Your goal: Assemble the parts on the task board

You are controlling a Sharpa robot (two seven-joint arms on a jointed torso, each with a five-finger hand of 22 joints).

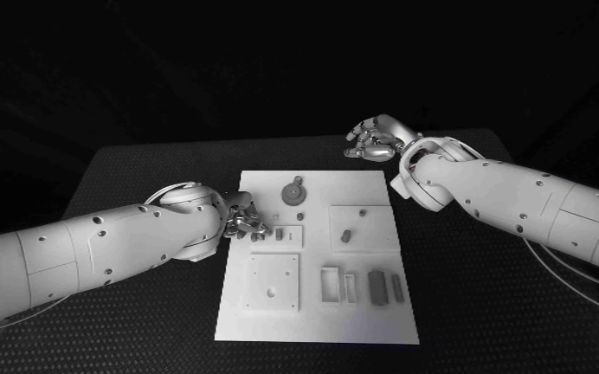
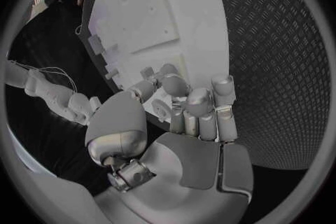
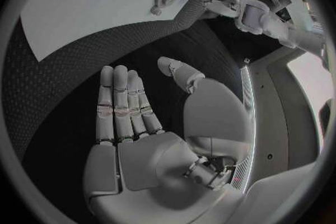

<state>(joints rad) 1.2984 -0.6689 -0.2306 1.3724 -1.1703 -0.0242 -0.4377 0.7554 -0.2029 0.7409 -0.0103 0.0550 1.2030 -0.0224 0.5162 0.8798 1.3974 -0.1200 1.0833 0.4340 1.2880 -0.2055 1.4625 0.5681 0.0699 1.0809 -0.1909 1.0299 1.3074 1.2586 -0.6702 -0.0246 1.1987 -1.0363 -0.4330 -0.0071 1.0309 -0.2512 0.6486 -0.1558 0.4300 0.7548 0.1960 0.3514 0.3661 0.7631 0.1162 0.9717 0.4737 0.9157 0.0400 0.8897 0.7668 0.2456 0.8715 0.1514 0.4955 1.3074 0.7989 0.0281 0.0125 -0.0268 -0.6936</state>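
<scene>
My left hand sits at the left edge of the task board, about midway along it, fingers curled down over the board. In the left wrist view the fingers are bunched together with their tips down at the board's surface, next to a small raised piece, but I cannot tell whether they pinch anything or only touch the plate. My right hand hangs over the black table just past the board's far right corner, apart from the board. From its wrist camera the hand lies flat and wide, fingers straight and side by side, thumb off to one side, nothing in it.

The board lies in the middle of the table, long side running away from me. At its far end lies a round disc-shaped part with a small peg just beside it. On the right half, a square block carries two small upright pegs. Close to my left fingers is a smaller rectangular block. Nearer me sits a square plate with small holes, and to its right a row of narrow pieces: a pale open frame, then darker bars.
</scene>
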